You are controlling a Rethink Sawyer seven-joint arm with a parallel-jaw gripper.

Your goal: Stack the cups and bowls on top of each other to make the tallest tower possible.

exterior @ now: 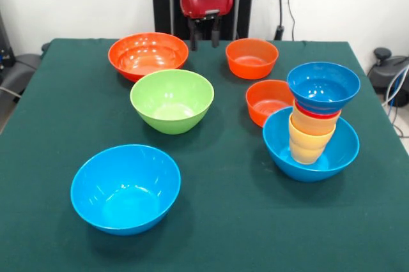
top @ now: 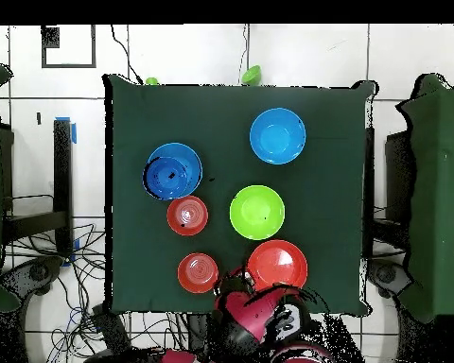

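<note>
Tower on the green tabletop [exterior: 57, 93], fingers [exterior: 204, 37] drawn back at the far edge.

In the front view the tower [exterior: 314, 119] stands at the right: a light-blue base bowl [exterior: 281, 141] holding yellow-orange cups [exterior: 308, 138], a red rim above them, and a dark blue bowl [exterior: 323, 87] on top, the column tilting slightly. Just beside it, touching or nearly so (the overlap makes this hard to judge), sits a small orange bowl [exterior: 265, 99], with another small one [exterior: 251, 58] farther back. The green bowl [exterior: 171, 100] is mid-table, the large orange bowl [exterior: 147, 55] behind it, and a second light-blue bowl [exterior: 125, 188] sits alone at the near left. The fingers hang fully open and hold nothing, between the two far orange bowls.
</note>
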